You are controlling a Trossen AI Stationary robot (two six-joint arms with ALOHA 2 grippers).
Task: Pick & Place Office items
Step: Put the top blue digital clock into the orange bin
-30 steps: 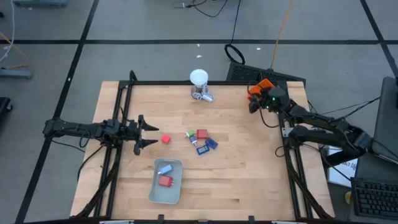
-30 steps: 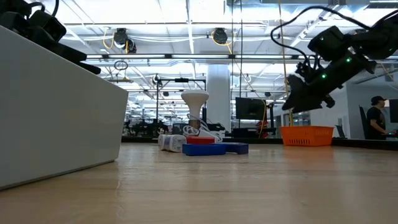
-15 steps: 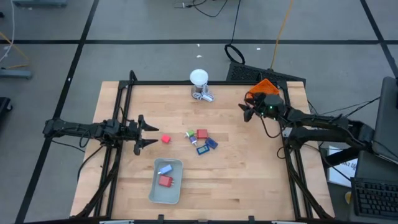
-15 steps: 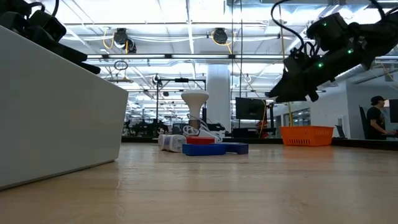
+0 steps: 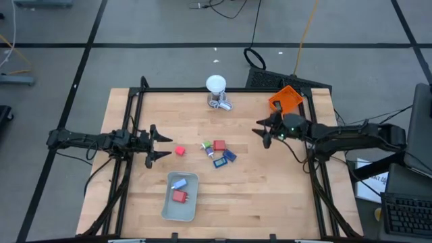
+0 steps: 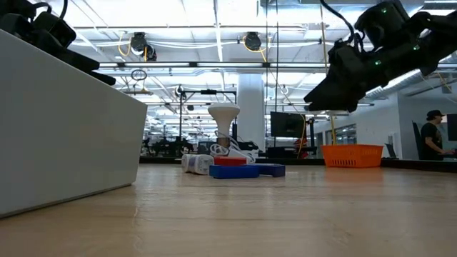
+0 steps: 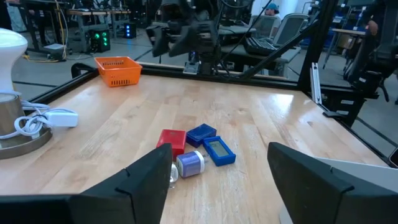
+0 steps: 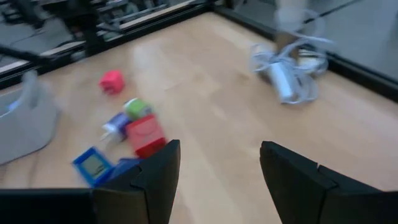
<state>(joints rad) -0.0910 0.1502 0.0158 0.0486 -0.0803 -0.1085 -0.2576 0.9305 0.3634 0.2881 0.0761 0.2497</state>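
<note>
We have our right gripper (image 5: 262,135) in the air above the table (image 5: 270,182), between the orange bin (image 5: 286,98) and the cluster of office items (image 5: 217,152) at the table's middle. Its fingers stand apart with nothing between them. Our left gripper (image 5: 156,145) waits near the left edge, fingers apart and empty, just beside a lone red block (image 5: 179,150).

The cluster packs a red block (image 8: 144,133), a green-and-white bit (image 8: 132,107), a light-blue cylinder (image 7: 190,162) and two blue-faced rectangles, some touching. We judge that open fingers coming down here could straddle two pieces at once or knock a neighbour aside. The pieces are small and flat, so a slightly high grip might close on air.

The pale grey tray (image 5: 180,196) already holds a light-blue piece (image 5: 179,183) and a red block (image 5: 179,196); only the high view shows these. In the low view the tray's wall hides its contents. The right wrist view separates the clustered pieces, though motion blurs it. The left wrist view shows the white ball-topped object (image 7: 12,93) and its cable from the side.
</note>
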